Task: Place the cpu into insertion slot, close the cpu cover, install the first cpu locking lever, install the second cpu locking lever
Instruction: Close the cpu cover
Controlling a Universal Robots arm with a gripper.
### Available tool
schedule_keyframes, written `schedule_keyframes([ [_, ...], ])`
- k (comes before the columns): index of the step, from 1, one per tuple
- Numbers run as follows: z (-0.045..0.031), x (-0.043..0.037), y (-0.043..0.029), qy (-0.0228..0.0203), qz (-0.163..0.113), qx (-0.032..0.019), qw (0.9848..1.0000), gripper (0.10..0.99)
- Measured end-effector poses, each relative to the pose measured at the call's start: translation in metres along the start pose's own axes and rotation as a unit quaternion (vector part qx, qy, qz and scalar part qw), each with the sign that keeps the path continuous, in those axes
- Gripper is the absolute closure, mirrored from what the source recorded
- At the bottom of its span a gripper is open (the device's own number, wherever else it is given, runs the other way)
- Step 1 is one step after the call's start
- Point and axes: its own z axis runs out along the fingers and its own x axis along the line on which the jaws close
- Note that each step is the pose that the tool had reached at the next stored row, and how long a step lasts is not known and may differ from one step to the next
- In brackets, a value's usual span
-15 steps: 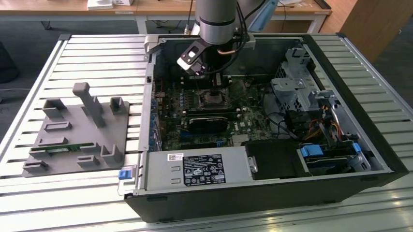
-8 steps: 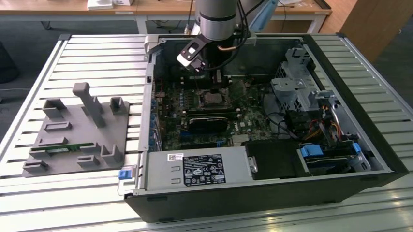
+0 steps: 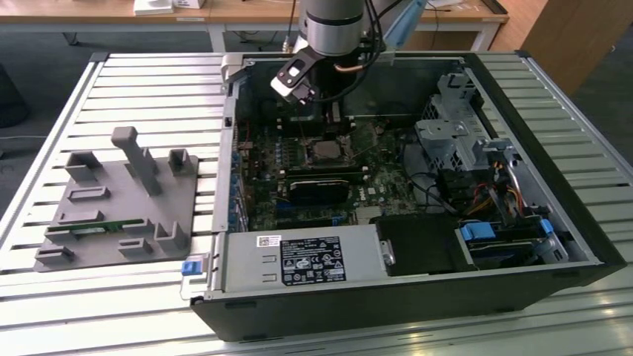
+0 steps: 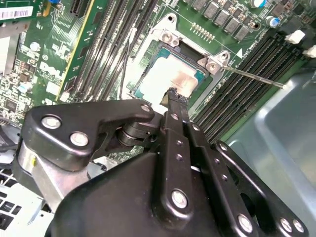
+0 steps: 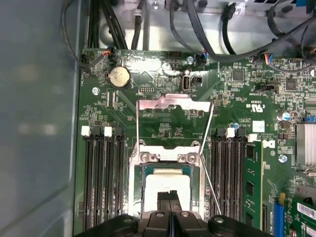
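Observation:
The cpu (image 5: 168, 183) (image 4: 165, 74), with its pale silver top, lies in the insertion slot (image 5: 143, 170) (image 3: 327, 152) on the green board. The cpu cover (image 5: 174, 103), a thin silvery frame, is swung open away from the slot on its hinge. A thin metal locking lever (image 5: 210, 185) (image 4: 252, 76) stands free beside the slot. In both wrist views my gripper (image 5: 170, 196) (image 4: 173, 93) hangs right over the cpu's edge, its black fingers shut together with nothing between them. The exterior view has the gripper (image 3: 334, 119) inside the open computer case, just behind the slot.
Long black memory slots (image 5: 101, 173) (image 5: 229, 173) flank the socket on both sides. Cables (image 5: 197, 24) run along the case wall behind the board. In the exterior view a drive cage (image 3: 450, 133) is on the right and a grey fixture plate (image 3: 118, 200) lies outside on the left.

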Motion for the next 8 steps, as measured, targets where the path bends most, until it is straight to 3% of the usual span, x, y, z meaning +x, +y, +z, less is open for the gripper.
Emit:
schedule_keyframes([
  [5, 0.0001, -0.0031, -0.0001, -0.0001, 0.000, 0.0001, 1.0000, 0.980],
  [8, -0.0036, -0.0033, 0.0001, -0.0002, 0.000, 0.0001, 1.0000, 0.980],
])
